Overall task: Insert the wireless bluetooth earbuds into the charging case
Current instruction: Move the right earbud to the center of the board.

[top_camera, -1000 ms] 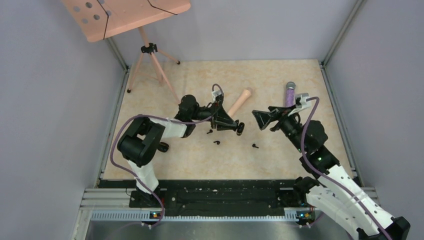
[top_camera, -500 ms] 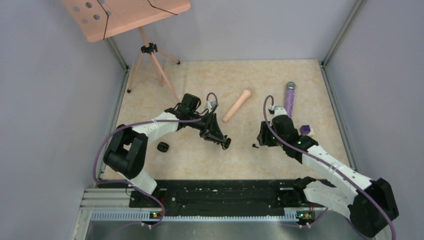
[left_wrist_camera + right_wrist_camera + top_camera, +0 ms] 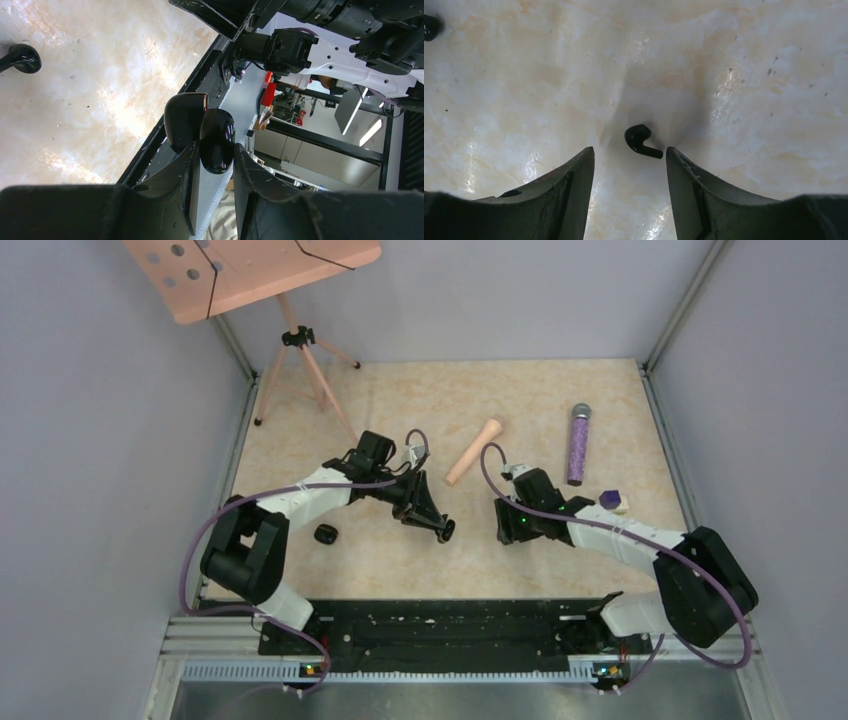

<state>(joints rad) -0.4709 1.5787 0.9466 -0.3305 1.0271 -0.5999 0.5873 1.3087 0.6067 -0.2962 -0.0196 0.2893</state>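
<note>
Right wrist: earbud [image 3: 641,139] between tips of open right gripper [image 3: 629,150]; charging case [image 3: 200,131] in left gripper [image 3: 215,148]

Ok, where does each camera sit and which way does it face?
Top: fixed above and behind the bases, looking down at the table; left arm and right arm show whole.
Left wrist: on the left arm, looking along the left pincer, shut on the case, toward the table's near edge; its fingers show.
Right wrist: on the right arm, looking down at an earbud inside the open right pincer; its fingers show.
Shared: top and left wrist both show the case.
</note>
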